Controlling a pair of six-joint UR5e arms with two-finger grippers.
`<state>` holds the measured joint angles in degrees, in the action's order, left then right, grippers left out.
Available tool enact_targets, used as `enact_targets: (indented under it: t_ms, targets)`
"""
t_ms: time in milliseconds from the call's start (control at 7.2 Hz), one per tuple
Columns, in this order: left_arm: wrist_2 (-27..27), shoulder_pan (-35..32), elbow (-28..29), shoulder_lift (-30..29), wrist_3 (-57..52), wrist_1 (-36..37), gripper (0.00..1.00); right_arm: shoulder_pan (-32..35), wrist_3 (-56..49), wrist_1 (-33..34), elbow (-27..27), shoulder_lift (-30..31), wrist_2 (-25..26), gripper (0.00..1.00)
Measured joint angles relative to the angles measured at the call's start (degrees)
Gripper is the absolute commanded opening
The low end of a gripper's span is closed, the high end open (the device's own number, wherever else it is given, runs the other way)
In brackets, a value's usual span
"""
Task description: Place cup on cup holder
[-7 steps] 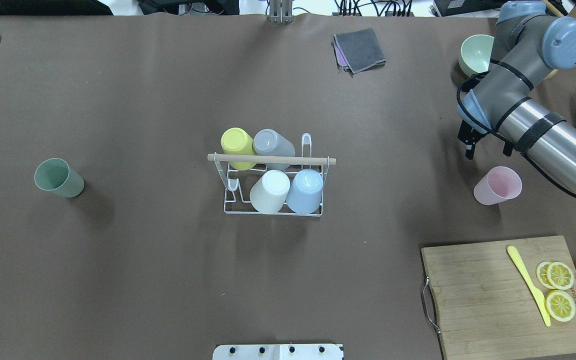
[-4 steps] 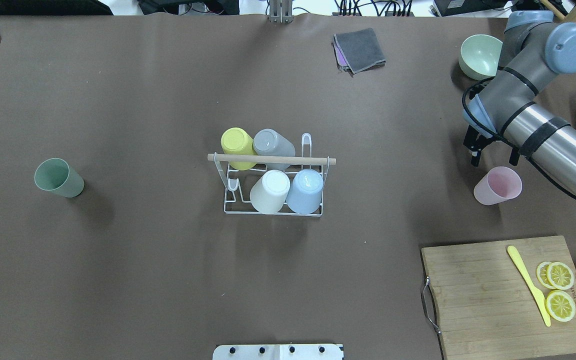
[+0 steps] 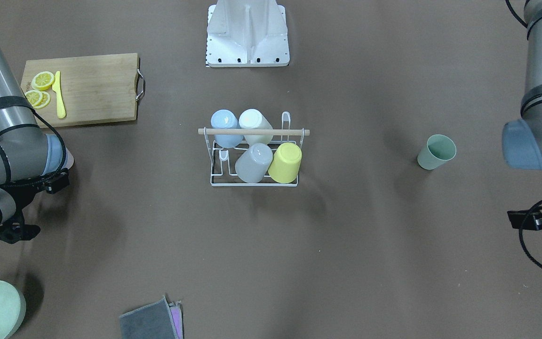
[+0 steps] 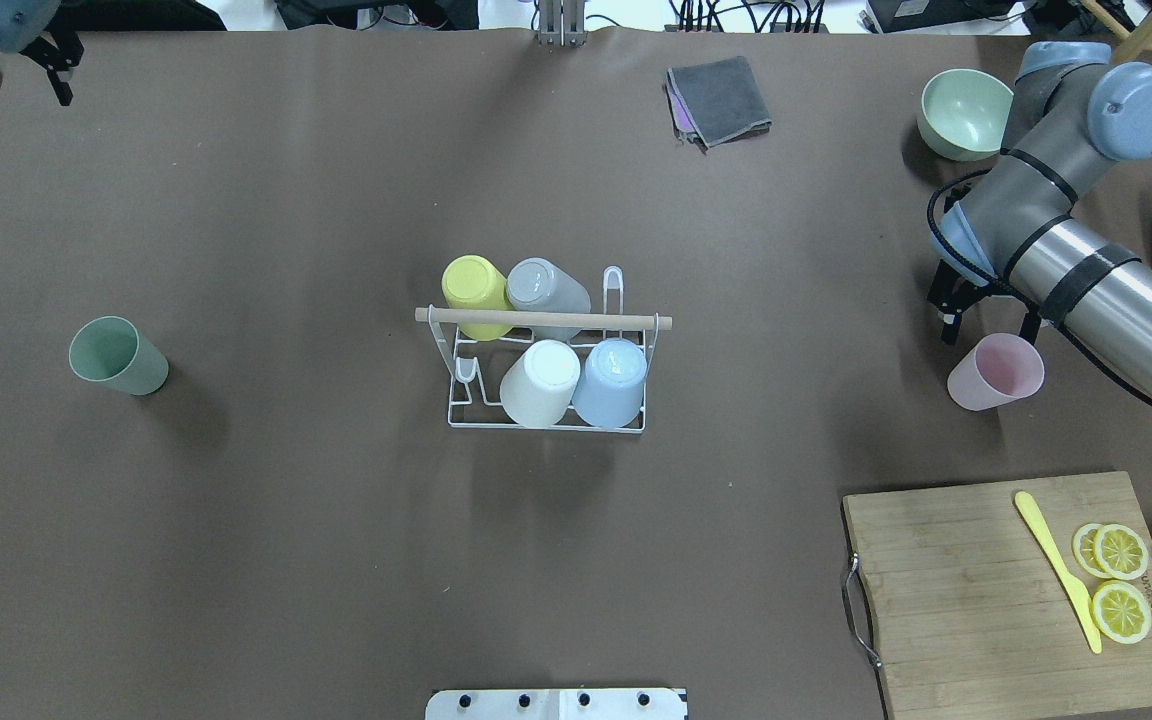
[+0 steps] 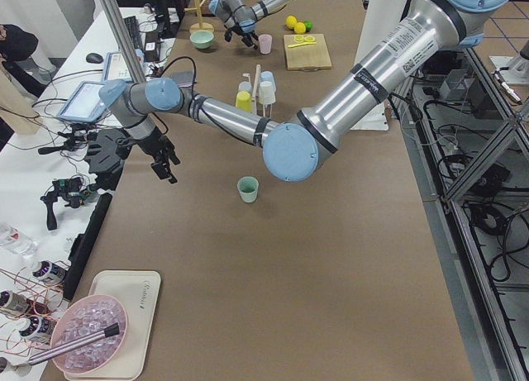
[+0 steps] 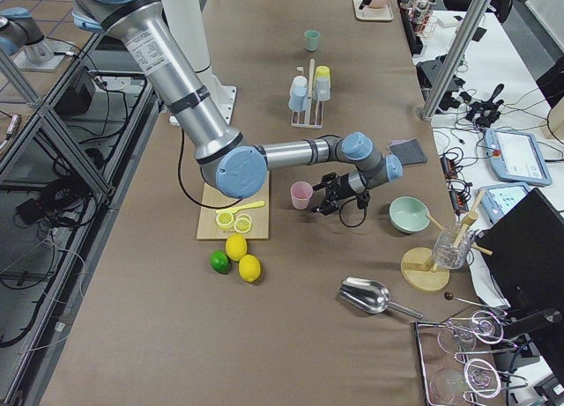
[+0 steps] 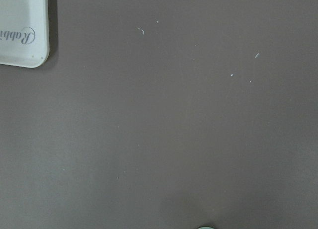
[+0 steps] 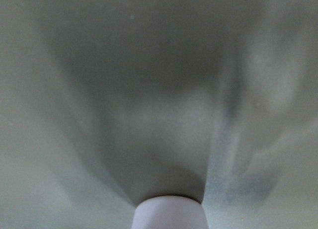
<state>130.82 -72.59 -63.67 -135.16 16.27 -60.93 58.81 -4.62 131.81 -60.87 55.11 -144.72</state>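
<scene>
Close by the smooth, tapered pink cup, the right claw stands spread, like the left claw.

Wide bare stretches of the surface are left on every side of the cup holder, so it can be approached from the left, the right and the near edge unhindered. Straight descent over its middle is barred by the wooden rod, and four places are filled by the yellow cup, grey cup, white cup and blue cup. Room is left only at the far bare prong, at the right end, and the near bare prong, at the left end. The green cup stands well apart from everything. The pink cup is crowded on its far side by the right claw, with the cutting board near on the other side.
</scene>
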Motion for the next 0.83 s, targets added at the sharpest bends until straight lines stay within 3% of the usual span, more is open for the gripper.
enact_targets:
  t_ms: [278,833]
  targets:
    - [3.76,2.72,-0.42,1.32,1.93,0.26,0.97,-0.94,-0.02,0.46,0.02,0.01,-0.36,0.98]
    - [5.31,8.05,-0.63,3.07,-0.72,4.97,0.97,-1.88,-0.17,3.06,-0.15,-0.21,-0.34,0.96]
